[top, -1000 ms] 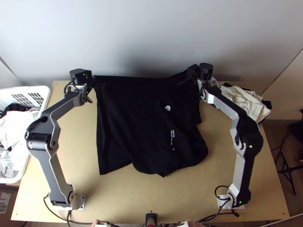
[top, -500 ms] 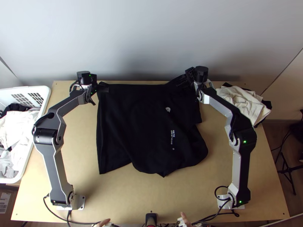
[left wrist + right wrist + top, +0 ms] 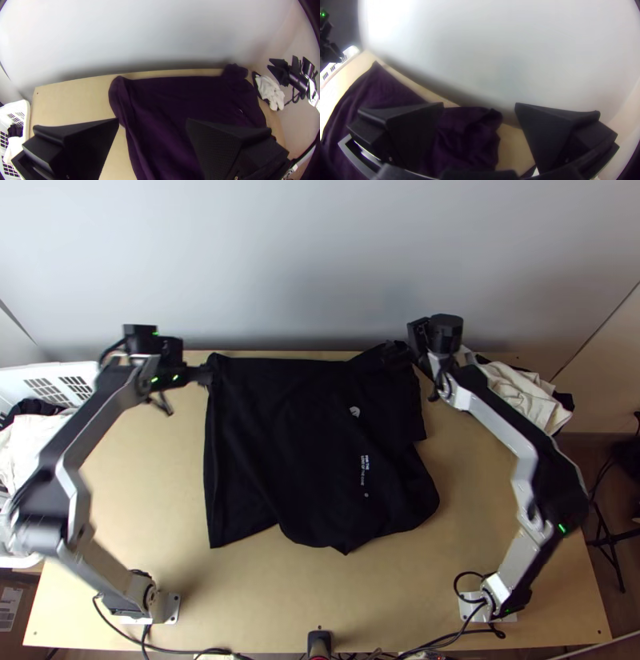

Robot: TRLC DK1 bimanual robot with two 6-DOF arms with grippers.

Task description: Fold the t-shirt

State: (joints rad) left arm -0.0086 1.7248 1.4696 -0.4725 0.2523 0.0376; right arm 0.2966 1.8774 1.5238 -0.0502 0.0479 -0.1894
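A black t-shirt (image 3: 304, 436) lies over the middle of the table, its far edge nearly straight, its near part uneven with a rounded flap and a separate corner at the left. My left gripper (image 3: 206, 374) is at the shirt's far left corner; in the left wrist view the same gripper (image 3: 152, 120) stands open with nothing between its fingers, the purple-looking shirt (image 3: 180, 110) beyond. At the far right corner is my right gripper (image 3: 392, 352). In the right wrist view this gripper (image 3: 479, 105) is open above the bunched shirt corner (image 3: 466, 133).
A white basket (image 3: 88, 376) with clothes stands at the left edge. Cream and black cloths (image 3: 520, 394) lie in a pile at the far right corner of the table. A pale wall (image 3: 312, 260) rises behind the far edge.
Both arms' elbows have swung outward. The left gripper has shifted left from the shirt's corner, the right one slightly right. The shirt's far edge has come down a little since the oldest frame.
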